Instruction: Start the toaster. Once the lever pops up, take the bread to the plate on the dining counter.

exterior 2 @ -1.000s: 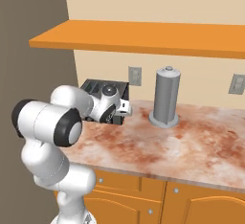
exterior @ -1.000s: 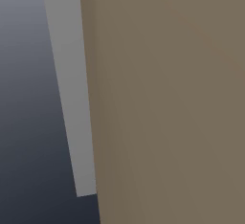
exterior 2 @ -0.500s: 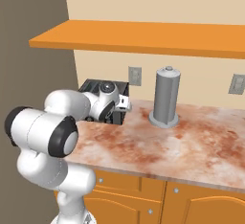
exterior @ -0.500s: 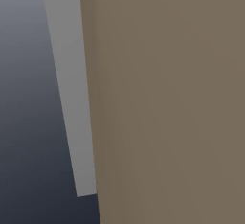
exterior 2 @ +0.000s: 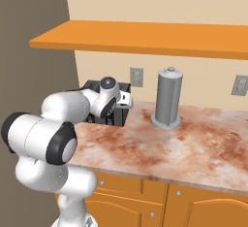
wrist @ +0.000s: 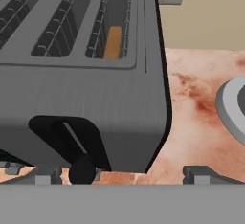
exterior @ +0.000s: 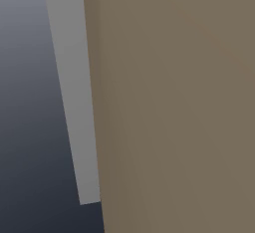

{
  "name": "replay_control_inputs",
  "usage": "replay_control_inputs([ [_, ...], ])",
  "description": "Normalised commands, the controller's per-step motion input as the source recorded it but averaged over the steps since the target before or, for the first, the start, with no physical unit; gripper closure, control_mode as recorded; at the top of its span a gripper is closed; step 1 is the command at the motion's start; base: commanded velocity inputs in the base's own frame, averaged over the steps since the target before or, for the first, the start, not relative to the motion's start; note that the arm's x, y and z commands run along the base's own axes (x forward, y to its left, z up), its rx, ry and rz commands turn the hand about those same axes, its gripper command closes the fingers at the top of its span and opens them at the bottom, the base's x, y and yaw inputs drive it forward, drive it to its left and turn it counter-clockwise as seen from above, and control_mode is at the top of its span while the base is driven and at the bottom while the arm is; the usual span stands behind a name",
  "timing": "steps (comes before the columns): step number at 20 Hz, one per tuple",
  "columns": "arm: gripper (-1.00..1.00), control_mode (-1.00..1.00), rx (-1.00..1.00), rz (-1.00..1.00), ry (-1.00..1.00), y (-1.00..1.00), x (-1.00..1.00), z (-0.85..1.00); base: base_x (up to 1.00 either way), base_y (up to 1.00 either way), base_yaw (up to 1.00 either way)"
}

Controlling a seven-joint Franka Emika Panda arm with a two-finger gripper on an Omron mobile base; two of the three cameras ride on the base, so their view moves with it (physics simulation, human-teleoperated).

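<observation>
A dark grey toaster (wrist: 91, 98) with several slots fills much of the hand view. The bread (wrist: 113, 41), a tan slice, stands on edge in its rightmost slot. On the toaster's near side a black lever knob (wrist: 82, 170) sits low in its slanted slot. My gripper (wrist: 122, 175) is open, and the knob lies between its fingertips (wrist: 45, 174), close to the left one. From the right base view the toaster (exterior 2: 92, 86) is mostly hidden behind my wrist (exterior 2: 107, 97). The plate and the dining counter are out of view.
A tall grey cylinder (exterior 2: 168, 99) stands on the marbled counter (exterior 2: 160, 148) right of the toaster. An orange shelf (exterior 2: 145, 37) hangs above, with wall outlets (exterior 2: 136, 76) behind. A brown wall (exterior: 174, 102) stands close in the left base view.
My elbow has swung down and to the left while the hand has stayed at the toaster's side. The jaws have stayed open.
</observation>
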Motion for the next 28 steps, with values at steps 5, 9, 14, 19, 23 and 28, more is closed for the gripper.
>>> replay_control_inputs([
  [5,-1.0,-1.0,0.0,0.0,-0.09,0.0,0.0,0.25,0.0,0.0,0.0],
  [9,-1.0,-1.0,0.0,0.0,-0.07,0.0,0.02,0.19,0.0,0.0,0.0],
  [14,-1.0,-1.0,0.0,0.0,-0.06,0.0,0.1,0.1,0.0,0.0,0.0],
  [19,-1.0,-1.0,0.0,0.0,-0.05,0.0,0.21,0.08,0.0,0.0,0.0],
  [23,-1.0,-1.0,0.0,0.0,-0.04,0.0,0.21,0.04,0.0,0.0,0.0],
  [28,-1.0,-1.0,0.0,0.0,0.0,0.0,0.22,0.01,0.0,0.0,0.0],
])
